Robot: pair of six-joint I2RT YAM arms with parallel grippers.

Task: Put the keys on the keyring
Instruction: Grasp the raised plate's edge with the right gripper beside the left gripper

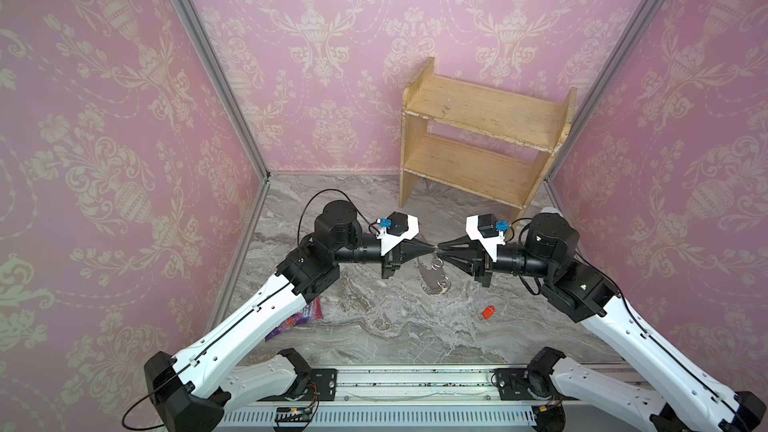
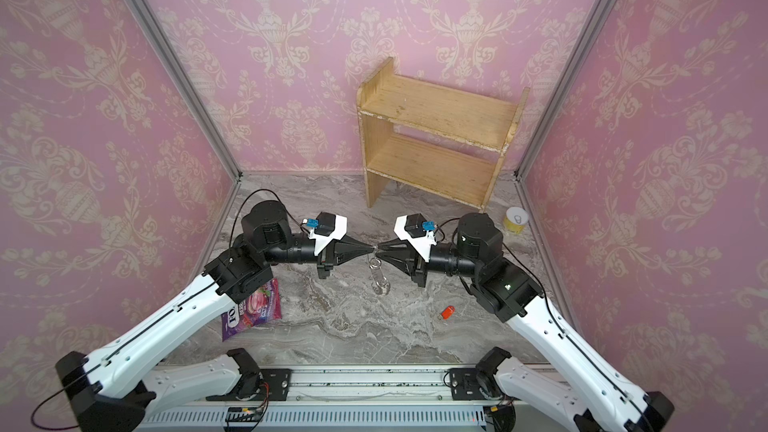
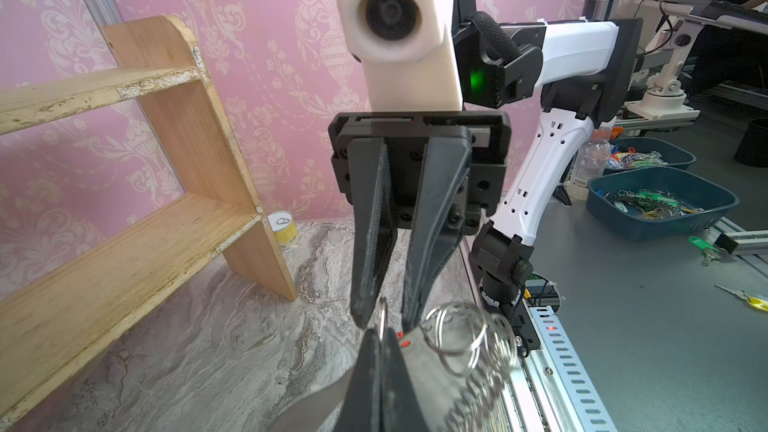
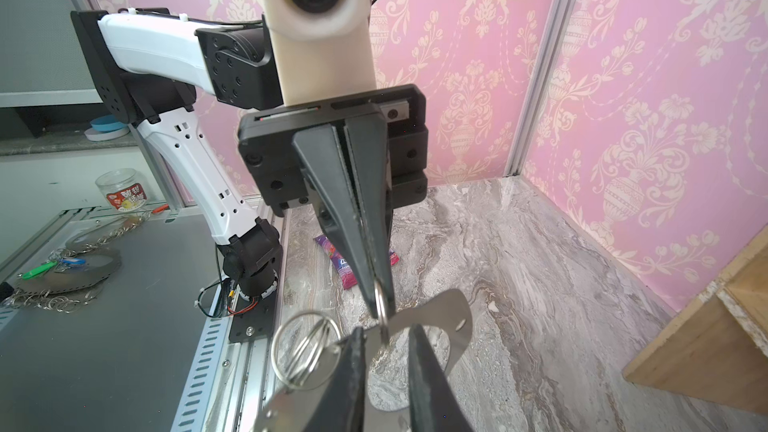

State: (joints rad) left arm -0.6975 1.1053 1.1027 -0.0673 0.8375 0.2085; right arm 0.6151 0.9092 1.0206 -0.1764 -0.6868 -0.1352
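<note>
Lab mock-up: wallpapered panels (image 1: 104,118) in aluminium framing (image 1: 208,56), parts bins (image 3: 665,222) outside.

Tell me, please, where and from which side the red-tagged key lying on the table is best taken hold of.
Probably the red tag, pinched across its narrow sides, coming straight down from above. It lies flat on the marble table and is the bulkier part; the silver key at its end looks too small and flat to pinch.
</note>
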